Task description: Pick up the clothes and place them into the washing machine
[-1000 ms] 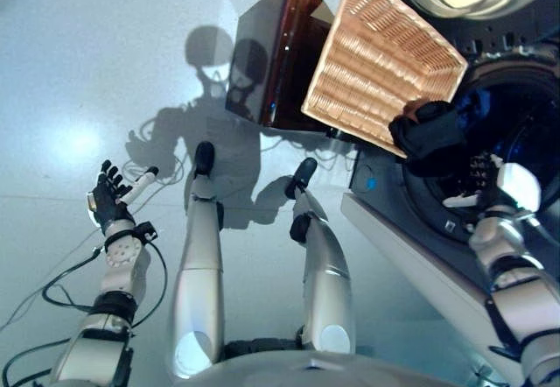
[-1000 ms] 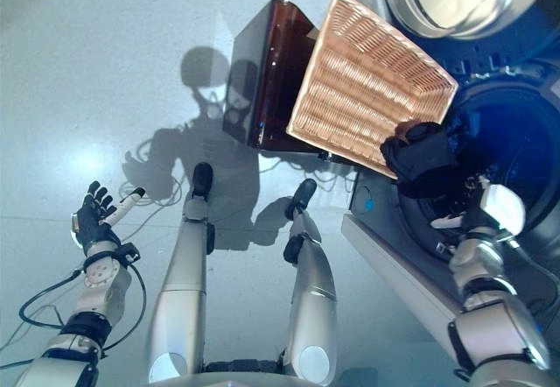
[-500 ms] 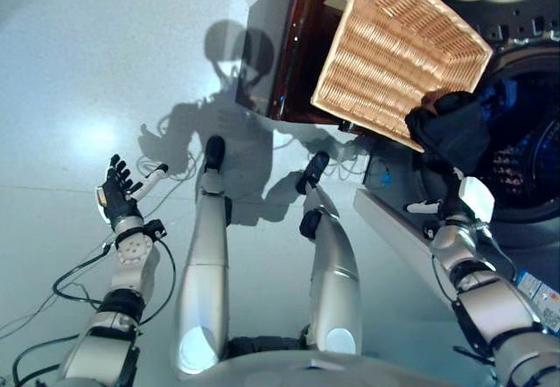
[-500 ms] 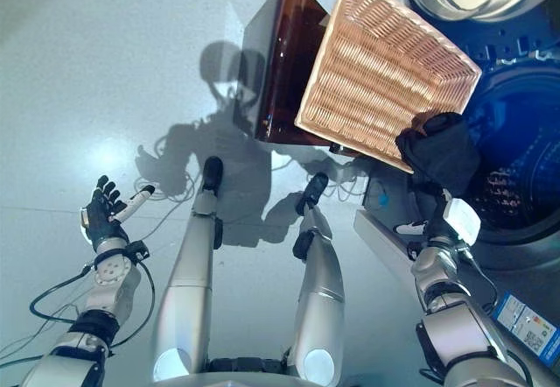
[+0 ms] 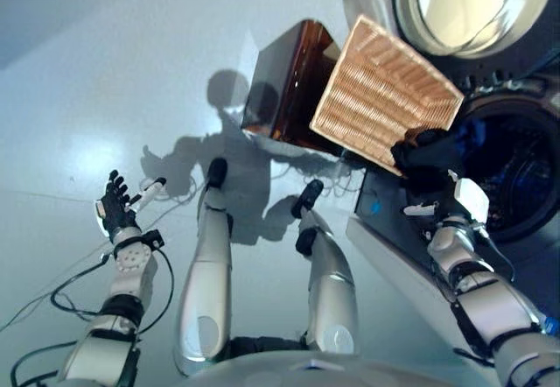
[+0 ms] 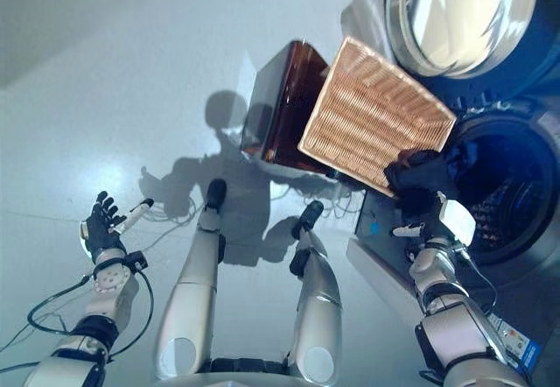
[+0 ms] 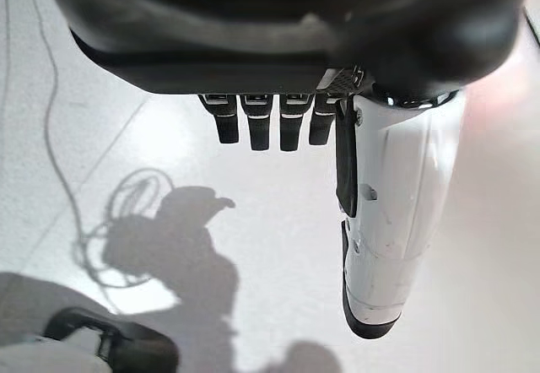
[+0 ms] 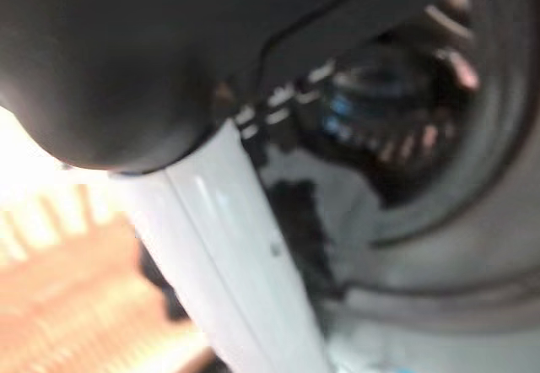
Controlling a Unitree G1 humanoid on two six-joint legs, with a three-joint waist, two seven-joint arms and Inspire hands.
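Right hand point(image 5: 442, 190) first: we are looking at it raised beside the washing machine's round opening point(image 5: 512, 172), with a dark bundle of clothes point(image 5: 429, 152) bunched at its far end, but we cannot tell how its fingers are sitting, since the cloth is covering them in the head views and its own wrist view is giving us only the white thumb cover against the drum. The clothes are bunched over the near corner of the wicker basket point(image 5: 385, 94), beside that opening, apparently not yet inside the drum. We are judging the main risk to be the bundle catching on the door seal, or draping over the rim, if the hand is letting go too shallow; cloth gripped poorly would likely slide down the machine's front panel to the floor point(image 5: 105, 63). The basket, sitting tilted just beside the opening on a brown box point(image 5: 284, 80), is also close enough to be knocked by the forearm. Well away from the opening, our left hand point(image 5: 114, 207) is idling over the floor with fingers spread, holding nothing.
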